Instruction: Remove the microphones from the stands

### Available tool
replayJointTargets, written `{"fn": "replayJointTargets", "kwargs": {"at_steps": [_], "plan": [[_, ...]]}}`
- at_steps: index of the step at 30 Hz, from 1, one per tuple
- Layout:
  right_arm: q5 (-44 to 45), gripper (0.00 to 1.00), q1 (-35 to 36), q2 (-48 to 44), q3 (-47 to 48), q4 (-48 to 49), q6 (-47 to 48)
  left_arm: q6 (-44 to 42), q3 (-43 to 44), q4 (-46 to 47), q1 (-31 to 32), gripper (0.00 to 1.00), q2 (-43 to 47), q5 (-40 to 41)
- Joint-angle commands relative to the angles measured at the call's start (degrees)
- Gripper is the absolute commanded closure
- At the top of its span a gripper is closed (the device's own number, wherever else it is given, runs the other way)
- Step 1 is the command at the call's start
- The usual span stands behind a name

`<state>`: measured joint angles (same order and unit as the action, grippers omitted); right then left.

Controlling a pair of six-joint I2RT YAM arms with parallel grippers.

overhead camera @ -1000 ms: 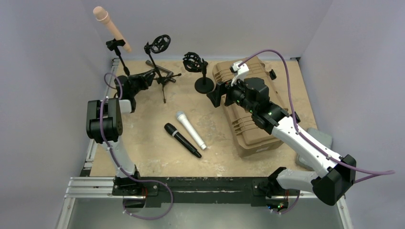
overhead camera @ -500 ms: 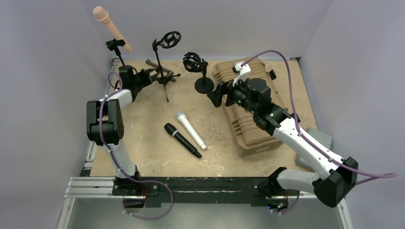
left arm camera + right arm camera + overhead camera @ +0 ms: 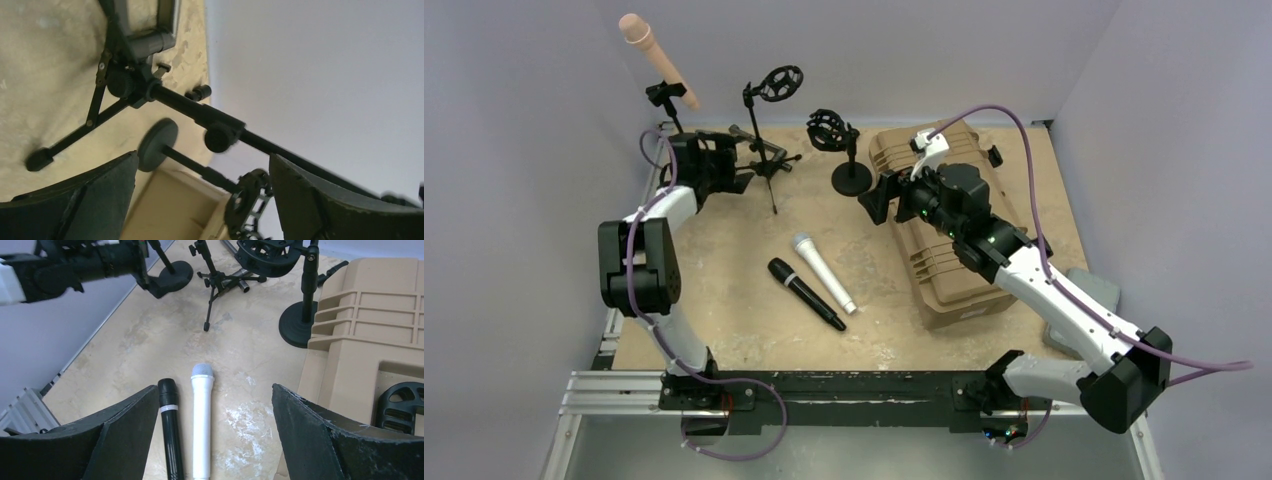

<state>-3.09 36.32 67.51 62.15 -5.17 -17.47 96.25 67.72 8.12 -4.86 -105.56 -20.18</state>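
Left pincer (image 3: 727, 166) beside black tripod stand (image 3: 667, 100) with round clip (image 3: 660, 62), fingers apart; right pincer (image 3: 872, 203) apart by closed tan case (image 3: 944, 265).

No text, label, brand, number or sign can be read anywhere in these views. Every surface that shows is plain, or too small and blurred for any marking to be made out.

You note: microphone (image 3: 660, 60) peach-pink; its stand (image 3: 665, 95) black. White microphone (image 3: 822, 272), grey mesh head. Black microphone (image 3: 805, 293), thin silver band. Case (image 3: 944, 270) tan. Bench (image 3: 724, 290) sandy beige, pale mottled patches. Cables (image 3: 984, 107) purple. Walls (image 3: 524, 150) pale lilac-grey.
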Motion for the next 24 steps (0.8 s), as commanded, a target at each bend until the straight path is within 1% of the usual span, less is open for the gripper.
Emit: {"fn": "replayJointTargets", "kwargs": {"at_steps": [1, 3, 4, 6, 9, 11, 13, 16, 24], "plan": [[-0.08, 0.19, -0.10, 1.44, 2.26, 1.35, 2.08, -33.59, 4.34, -3.95, 1.48, 0.00, 8.69, 6.12], [0.62, 0.19, -0.12, 1.39, 2.05, 1.49, 2.19, -39.54, 2.18, -2.84, 1.97, 0.01, 10.27, 6.78], [0.78, 0.19, -0.15, 1.14, 1.40, 1.84, 2.00, -41.07, 0.36, 2.10, 1.92, 0.01, 10.60, 5.42], [0.44, 0.19, -0.11, 0.67, 0.32, 2.97, 1.60, -43.74, -2.05, 8.24, 1.72, 0.03, 10.53, 1.60], [-0.63, 0.19, -0.13, 0.52, -0.27, 3.91, 1.41, -48.37, -0.64, 11.61, 1.79, 0.11, 8.28, -4.11], [-0.54, 0.19, -0.12, 0.76, 0.22, 3.63, 1.55, -50.84, 1.77, 11.55, 1.51, 0.12, 6.07, -8.10], [-0.07, 0.19, -0.11, 0.74, 0.86, 2.70, 1.80, -53.02, 4.34, 8.88, 1.13, 0.13, 4.08, -10.24], [0.65, 0.19, -0.15, -0.19, 0.84, 2.17, 2.00, -56.18, 6.03, 5.24, 0.93, 0.20, 3.80, -9.26], [0.51, 0.19, -0.17, 0.00, 0.57, 2.44, 1.73, -56.57, 6.05, 4.99, 0.97, 0.48, 2.29, -7.56]]}}
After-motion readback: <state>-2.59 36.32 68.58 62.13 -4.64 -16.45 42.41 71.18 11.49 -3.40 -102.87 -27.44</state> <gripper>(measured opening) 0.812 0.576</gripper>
